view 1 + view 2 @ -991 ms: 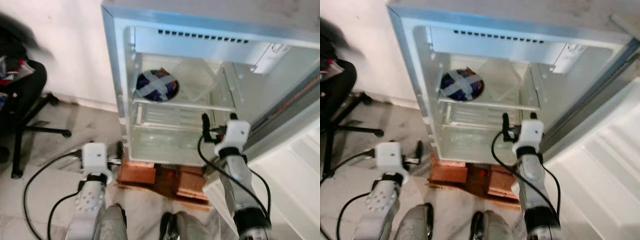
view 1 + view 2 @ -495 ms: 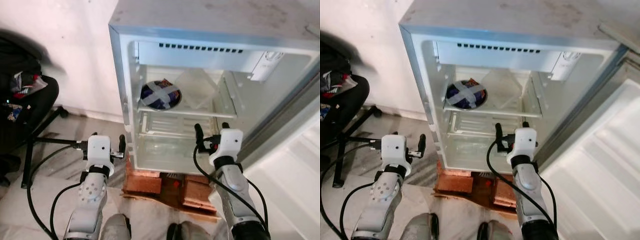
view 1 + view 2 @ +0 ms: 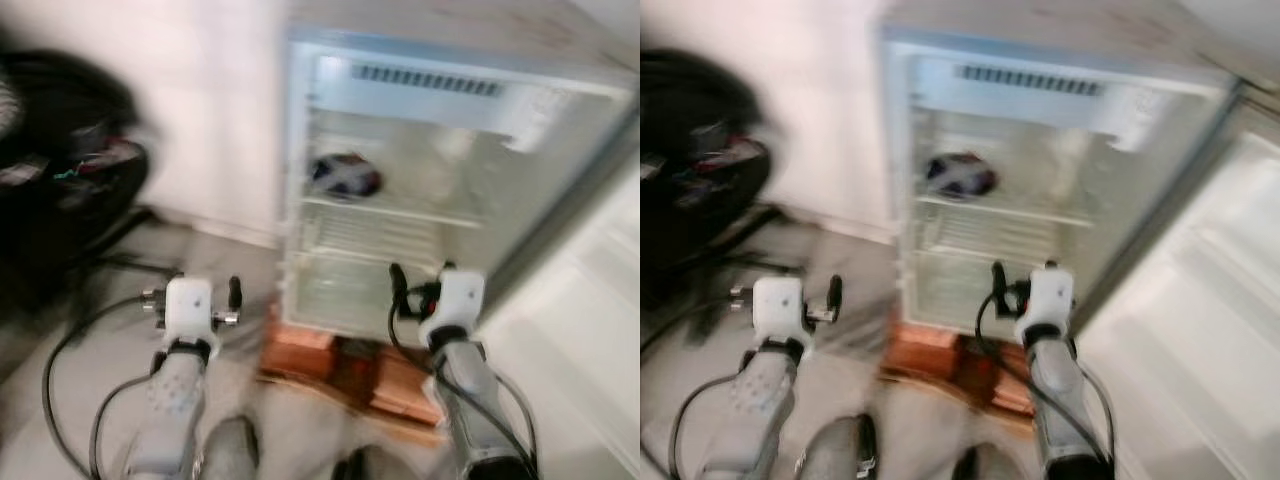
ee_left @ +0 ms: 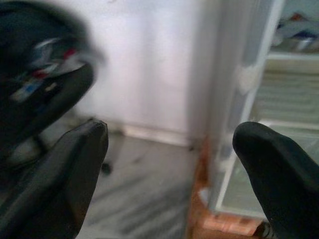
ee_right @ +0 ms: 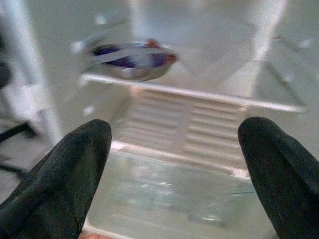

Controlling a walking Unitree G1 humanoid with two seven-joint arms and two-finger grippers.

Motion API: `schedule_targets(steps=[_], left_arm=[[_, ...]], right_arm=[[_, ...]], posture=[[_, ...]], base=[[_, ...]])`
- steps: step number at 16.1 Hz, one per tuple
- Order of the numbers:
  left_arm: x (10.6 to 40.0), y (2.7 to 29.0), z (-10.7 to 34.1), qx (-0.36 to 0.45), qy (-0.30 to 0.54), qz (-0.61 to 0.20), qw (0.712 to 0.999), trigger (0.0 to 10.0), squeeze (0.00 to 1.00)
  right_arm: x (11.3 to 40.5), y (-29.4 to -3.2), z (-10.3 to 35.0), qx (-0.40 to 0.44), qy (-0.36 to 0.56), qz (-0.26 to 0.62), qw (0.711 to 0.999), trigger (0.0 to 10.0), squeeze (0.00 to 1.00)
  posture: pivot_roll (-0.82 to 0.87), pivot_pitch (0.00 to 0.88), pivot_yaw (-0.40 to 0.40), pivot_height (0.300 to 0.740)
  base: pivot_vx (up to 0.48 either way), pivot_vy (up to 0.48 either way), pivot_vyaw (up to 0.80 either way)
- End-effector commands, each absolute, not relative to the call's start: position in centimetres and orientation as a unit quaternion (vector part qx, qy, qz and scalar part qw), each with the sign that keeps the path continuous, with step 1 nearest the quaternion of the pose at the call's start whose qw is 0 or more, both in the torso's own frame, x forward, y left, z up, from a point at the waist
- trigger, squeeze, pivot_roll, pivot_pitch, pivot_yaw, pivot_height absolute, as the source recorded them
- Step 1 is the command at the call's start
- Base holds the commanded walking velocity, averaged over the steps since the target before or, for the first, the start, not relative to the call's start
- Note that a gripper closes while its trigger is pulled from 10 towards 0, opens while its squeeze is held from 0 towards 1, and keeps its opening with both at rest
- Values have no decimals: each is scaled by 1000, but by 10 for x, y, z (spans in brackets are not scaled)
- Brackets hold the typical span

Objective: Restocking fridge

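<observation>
The small white fridge (image 3: pixel 440 90) stands open before me, blurred by camera motion. On its upper shelf (image 5: pixel 199 94) sits a metal bowl (image 3: pixel 345 177) with blue contents and pale crossed strips, also in the right wrist view as the bowl (image 5: pixel 130 56). My right gripper (image 3: pixel 422 275) is open and empty, held in front of the lower part of the fridge, facing the clear drawer (image 5: pixel 169 194). My left gripper (image 3: pixel 192 292) is open and empty, left of the fridge, pointing at the white wall (image 4: pixel 149 64) and the fridge's side.
The fridge door (image 3: pixel 590 330) stands swung open to the right. Reddish bricks (image 3: pixel 300 355) prop the fridge off the grey floor. A black office chair (image 3: pixel 70 190) piled with items is at the left. My feet (image 3: pixel 230 450) are at the bottom edge.
The camera has swung and the picture is blurred; the fridge now sits further right in view. Both arms keep much the same pose with fingers open.
</observation>
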State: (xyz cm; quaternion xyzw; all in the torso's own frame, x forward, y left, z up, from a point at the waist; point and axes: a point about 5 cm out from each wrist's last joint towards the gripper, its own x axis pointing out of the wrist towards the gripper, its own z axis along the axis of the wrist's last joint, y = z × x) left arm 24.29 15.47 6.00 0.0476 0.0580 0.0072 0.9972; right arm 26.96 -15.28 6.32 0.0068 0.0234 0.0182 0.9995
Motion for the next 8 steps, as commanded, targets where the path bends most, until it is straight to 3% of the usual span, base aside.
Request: schedule_targets(steps=[1,8], left_arm=[[243,154,59,52,62,3,997,10000,0],[253,146,48,48,77,-21,996,10000,0]], right_arm=[[268,-161,66,8,20,2,1000,10000,0],[266,-174,57,33,37,-41,998,10000,0]], posture=[[168,58,-75,740],[149,24,-70,740]], base=[[-360,0,0],[-335,0,-192]])
